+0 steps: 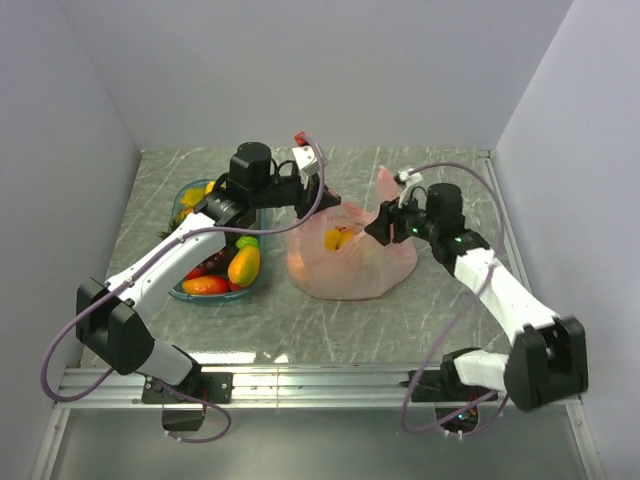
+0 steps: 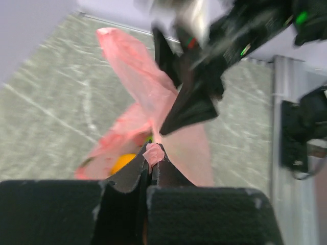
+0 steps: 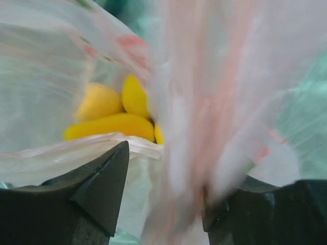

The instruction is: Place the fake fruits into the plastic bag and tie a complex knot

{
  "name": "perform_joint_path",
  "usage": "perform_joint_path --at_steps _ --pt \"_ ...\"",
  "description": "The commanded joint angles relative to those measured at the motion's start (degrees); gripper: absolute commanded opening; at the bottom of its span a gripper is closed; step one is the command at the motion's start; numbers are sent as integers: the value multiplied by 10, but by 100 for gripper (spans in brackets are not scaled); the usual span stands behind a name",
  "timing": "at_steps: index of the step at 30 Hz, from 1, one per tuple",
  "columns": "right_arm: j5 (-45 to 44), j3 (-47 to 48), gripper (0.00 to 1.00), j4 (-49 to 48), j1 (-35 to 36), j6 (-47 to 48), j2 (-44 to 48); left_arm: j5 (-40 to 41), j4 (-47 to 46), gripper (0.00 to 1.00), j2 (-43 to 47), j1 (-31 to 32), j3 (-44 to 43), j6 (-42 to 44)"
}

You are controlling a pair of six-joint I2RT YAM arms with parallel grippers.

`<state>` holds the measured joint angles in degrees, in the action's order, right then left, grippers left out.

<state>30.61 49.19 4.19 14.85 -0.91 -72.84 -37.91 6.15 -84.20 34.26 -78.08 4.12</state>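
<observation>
Thin translucent pink plastic bag (image 1: pixel 350 272) looked crinkly, fake fruits (image 1: pixel 243 265) were glossy plastic, desk (image 1: pixel 330 330) was smooth veined grey

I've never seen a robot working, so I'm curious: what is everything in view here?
plastic bag: one, translucent pink, mid-table between the arms.
fruits in the bag: a few, yellow; exact count hidden.
tray: one, clear teal, left of the bag.
fruits in the tray: several, yellow-orange, red, green; count unclear.
table: one, grey marbled, under everything.
left claw: one, black, shut on the bag's plastic.
right claw: one, black, open around bag plastic.
</observation>
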Motion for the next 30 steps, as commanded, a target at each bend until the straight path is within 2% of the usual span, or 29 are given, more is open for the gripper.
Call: perform_joint_path --at_steps 1,5,9,15,18,21,22,30 --pt "44 42 63 -26 -4 50 116 -63 -46 1 23 -1 21 -63" --pt "88 50 68 -37 -3 64 166 -79 -57 1 13 -8 25 -96" --pt "94 62 70 -41 18 54 177 -106 -125 1 -1 -31 42 -168" --pt "32 54 72 -88 140 59 164 -129 -246 0 0 -60 90 -265" --pt "2 25 74 -151 169 50 138 -146 -266 1 1 -67 94 -283" --pt "-10 -15 85 -253 178 52 106 -161 -272 1 3 -69 96 -291" --pt "-10 -23 85 -295 180 53 97 -167 -272 1 4 -70 97 -293" --pt "9 -11 86 -439 194 23 2 -189 -291 0 -1 -74 101 -311"
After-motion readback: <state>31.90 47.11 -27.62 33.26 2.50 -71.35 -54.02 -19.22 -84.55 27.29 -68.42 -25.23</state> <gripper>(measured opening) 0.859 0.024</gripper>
